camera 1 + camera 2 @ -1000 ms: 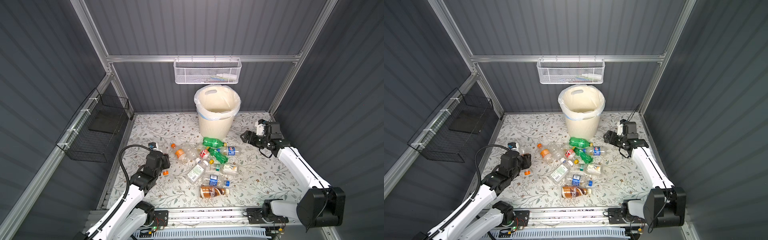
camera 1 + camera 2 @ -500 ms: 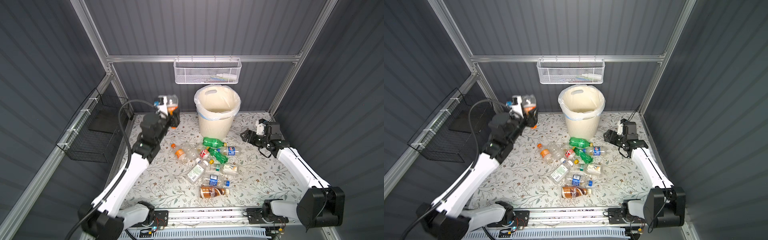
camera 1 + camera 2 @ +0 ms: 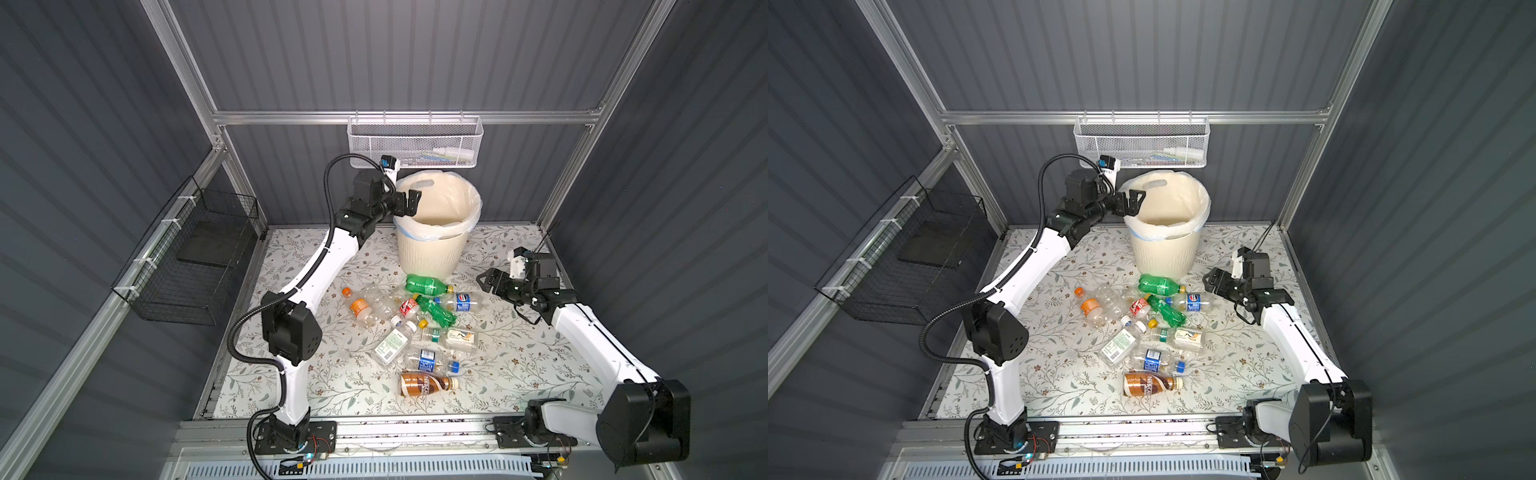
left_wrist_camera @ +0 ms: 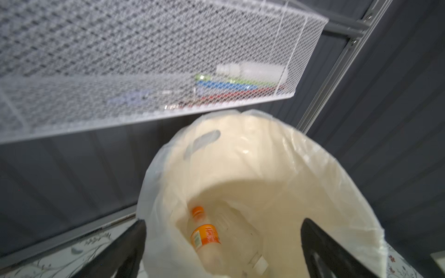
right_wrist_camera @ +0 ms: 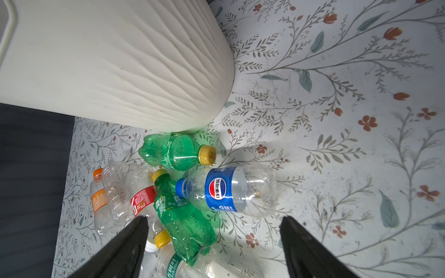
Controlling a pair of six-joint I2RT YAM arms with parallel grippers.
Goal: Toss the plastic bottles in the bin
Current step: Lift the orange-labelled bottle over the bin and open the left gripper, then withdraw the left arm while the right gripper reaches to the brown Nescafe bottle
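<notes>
Top views first. A second ago my left pincer [image 3: 405,202] was down at the left side of the table [image 3: 519,361] closing on a bottle, and half a second ago it was hauling it up. Now it hangs at the left rim of the bin [image 3: 428,253], spread wide with nothing in it. So that's one more done. The rest of the plastic bottles [image 3: 415,328], about ten I reckon, still lie in a heap on the table in front of the bin. My right pincer [image 3: 488,282] has barely budged. It's spread and empty, just right of the heap.

Left wrist shows what the top views can't: the orange-label bottle [image 4: 206,237] lying down inside the liner. Bit blurry though.

Right wrist is a close-up of the heap. The blue-label bottle [image 5: 231,190] sits right ahead of my open jaws, and a green bottle [image 5: 178,151] lies just beside the bin's foot. The blue one's probably my easiest next grab.
</notes>
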